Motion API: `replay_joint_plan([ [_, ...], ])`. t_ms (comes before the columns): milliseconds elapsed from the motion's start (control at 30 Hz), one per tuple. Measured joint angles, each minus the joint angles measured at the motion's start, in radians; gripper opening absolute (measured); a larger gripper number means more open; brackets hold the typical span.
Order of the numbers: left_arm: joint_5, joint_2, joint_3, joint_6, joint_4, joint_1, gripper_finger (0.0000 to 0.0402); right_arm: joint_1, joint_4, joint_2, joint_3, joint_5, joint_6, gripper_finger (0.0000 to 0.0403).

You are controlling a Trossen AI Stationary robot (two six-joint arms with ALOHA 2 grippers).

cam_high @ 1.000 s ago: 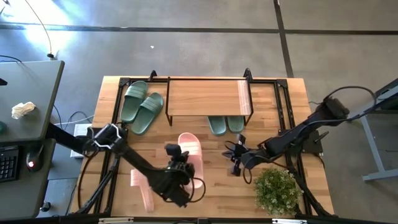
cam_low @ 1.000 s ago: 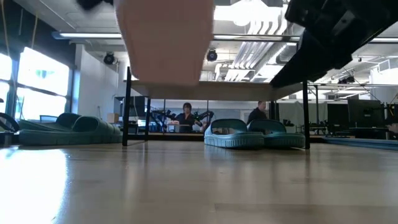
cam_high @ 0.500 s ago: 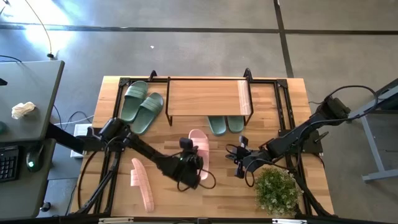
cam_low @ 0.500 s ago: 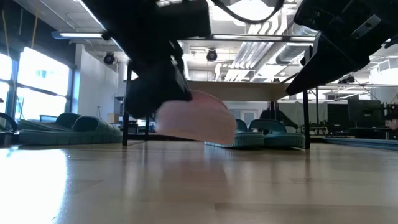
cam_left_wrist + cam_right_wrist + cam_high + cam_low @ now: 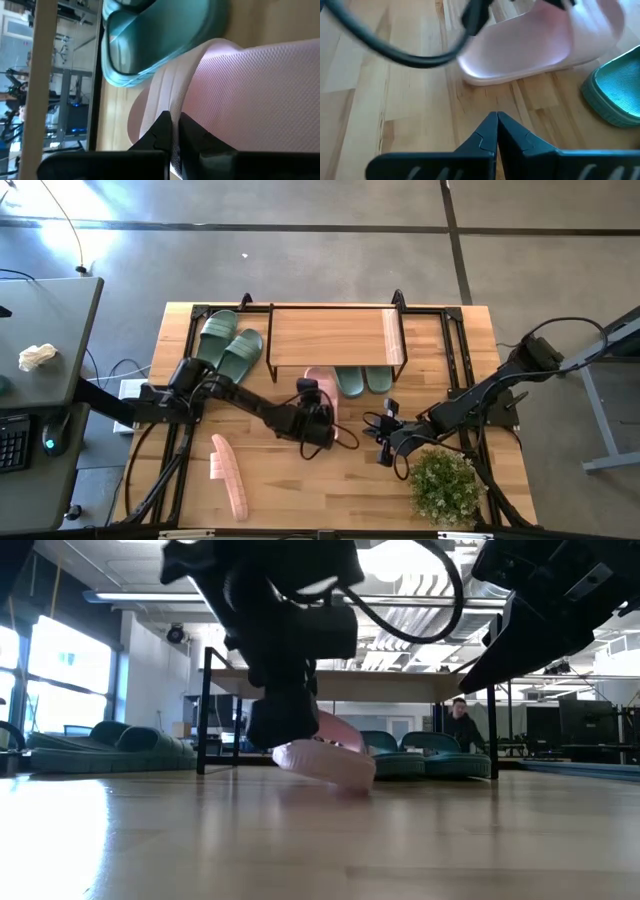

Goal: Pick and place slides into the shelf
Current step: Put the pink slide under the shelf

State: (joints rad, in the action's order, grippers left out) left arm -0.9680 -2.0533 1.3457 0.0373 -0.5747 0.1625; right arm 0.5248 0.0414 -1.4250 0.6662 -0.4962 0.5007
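Note:
My left gripper point(image 5: 318, 412) is shut on a pale pink slide point(image 5: 320, 378), whose toe end reaches under the front edge of the shelf point(image 5: 335, 335). The shelf is a low rack with a light plank top and a black frame. One sage-green pair point(image 5: 362, 380) stands beneath it, and another green pair point(image 5: 228, 350) lies on the table left of it. The second pink slide point(image 5: 228, 475) lies on its side near the front left. My right gripper point(image 5: 378, 438) is shut and hovers right of the held slide, touching nothing. My left gripper pinches the pink slide's broad strap at its ribbed edge point(image 5: 169, 102) between the two fingers, coming from the table's near-left side. In the low view the slide point(image 5: 325, 760) hangs tilted below the gripper; whether its lower end point(image 5: 355, 780) touches the table, I cannot tell.
A potted plant point(image 5: 445, 485) stands at the near right corner, just in front of my right arm. The shelf's black legs point(image 5: 205, 710) frame the opening under the plank. Bare tabletop point(image 5: 300, 490) lies in front of the shelf. A person point(image 5: 462, 725) shows in the room beyond.
My left gripper carried the pink slide from near the table's front edge toward the far edge and right, down to the shelf's front. The slide came down from high and now sits low and tilted, with its toe under the plank.

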Motion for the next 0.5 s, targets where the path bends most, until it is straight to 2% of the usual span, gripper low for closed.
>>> replay_joint_plan([
  [333, 0.015, 0.000, 0.000, -0.076, -0.001, -0.080, 0.0000, 0.000, 0.000, 0.000, 0.000, 0.006, 0.000, 0.0000],
  [500, 0.020, 0.000, 0.000, -0.116, 0.002, -0.087, 0.0001, 0.000, 0.003, 0.000, 0.000, 0.007, 0.000, 0.0000],
])
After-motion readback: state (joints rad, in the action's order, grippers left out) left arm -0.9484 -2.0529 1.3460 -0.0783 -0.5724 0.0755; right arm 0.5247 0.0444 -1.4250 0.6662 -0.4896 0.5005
